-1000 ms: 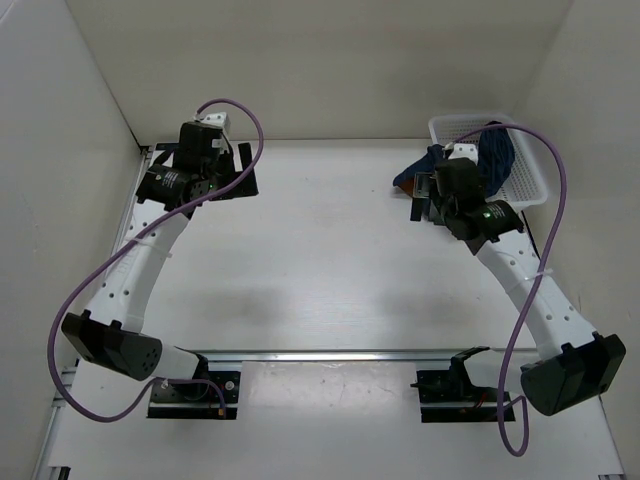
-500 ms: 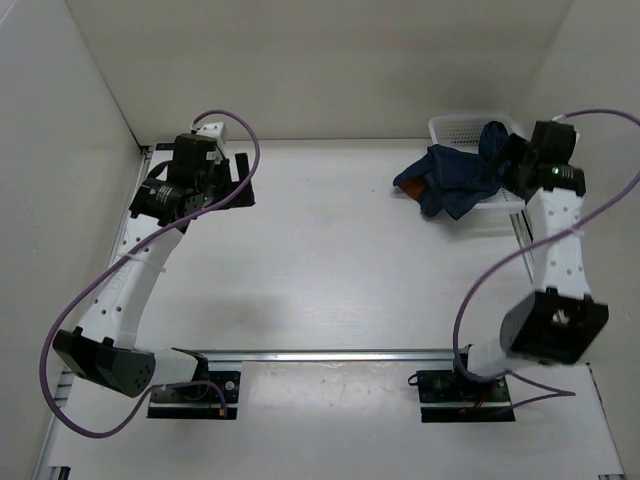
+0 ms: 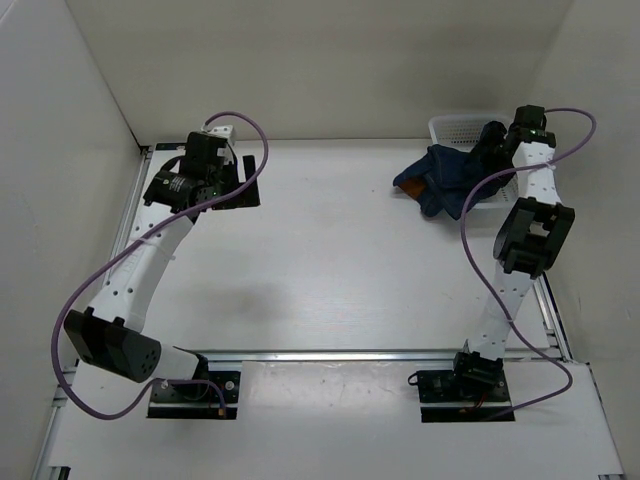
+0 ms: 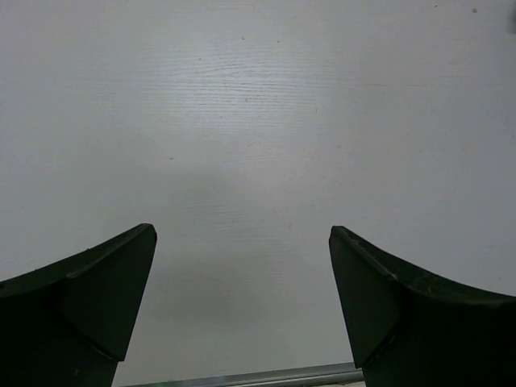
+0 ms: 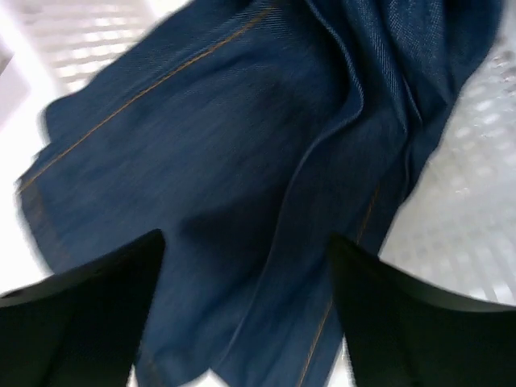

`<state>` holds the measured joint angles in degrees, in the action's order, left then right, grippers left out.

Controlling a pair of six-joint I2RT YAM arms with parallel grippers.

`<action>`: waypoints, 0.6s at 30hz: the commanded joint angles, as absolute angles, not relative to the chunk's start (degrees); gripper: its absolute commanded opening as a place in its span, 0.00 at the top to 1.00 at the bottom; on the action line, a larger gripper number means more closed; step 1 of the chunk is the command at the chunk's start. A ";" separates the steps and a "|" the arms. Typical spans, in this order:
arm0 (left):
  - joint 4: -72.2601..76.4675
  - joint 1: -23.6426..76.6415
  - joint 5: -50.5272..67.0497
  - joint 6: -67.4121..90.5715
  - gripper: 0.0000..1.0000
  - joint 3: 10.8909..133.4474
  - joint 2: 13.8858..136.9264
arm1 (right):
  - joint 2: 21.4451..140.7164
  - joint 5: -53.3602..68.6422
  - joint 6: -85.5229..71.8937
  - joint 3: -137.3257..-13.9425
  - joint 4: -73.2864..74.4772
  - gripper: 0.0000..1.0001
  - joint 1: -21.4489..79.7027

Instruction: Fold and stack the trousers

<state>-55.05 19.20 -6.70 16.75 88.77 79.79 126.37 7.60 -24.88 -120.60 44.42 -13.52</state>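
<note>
Nothing is folded yet; the trousers (image 5: 201, 137) are seen crumpled directly beneath the right pincer (image 5: 246, 242), hanging partly out of a white basket (image 5: 476, 201); its jaws are spread wide, empty; the left pincer (image 4: 242, 234) is likewise wide open, gripping nothing, bare table (image 4: 258, 97) below it; lifting out, folding and stacking are judged to remain.

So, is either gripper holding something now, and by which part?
Nothing is held. The left gripper is open over the table; the right gripper is open above the trousers.
</note>
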 commanded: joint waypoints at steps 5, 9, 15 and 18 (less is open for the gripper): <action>-55.37 18.98 -9.23 16.79 0.00 91.40 80.86 | 130.87 13.27 -28.48 -127.53 46.58 0.54 -14.24; -55.37 18.98 -9.76 16.79 0.00 91.93 82.08 | 128.69 12.66 -28.48 -127.53 46.05 1.00 -14.24; -55.90 18.98 -9.76 17.84 0.00 93.07 82.09 | 118.32 10.99 -27.25 -128.40 46.05 1.00 -14.24; -55.90 18.98 -9.76 18.98 0.00 93.08 81.48 | 112.08 12.30 -25.50 -133.05 46.05 1.00 -13.54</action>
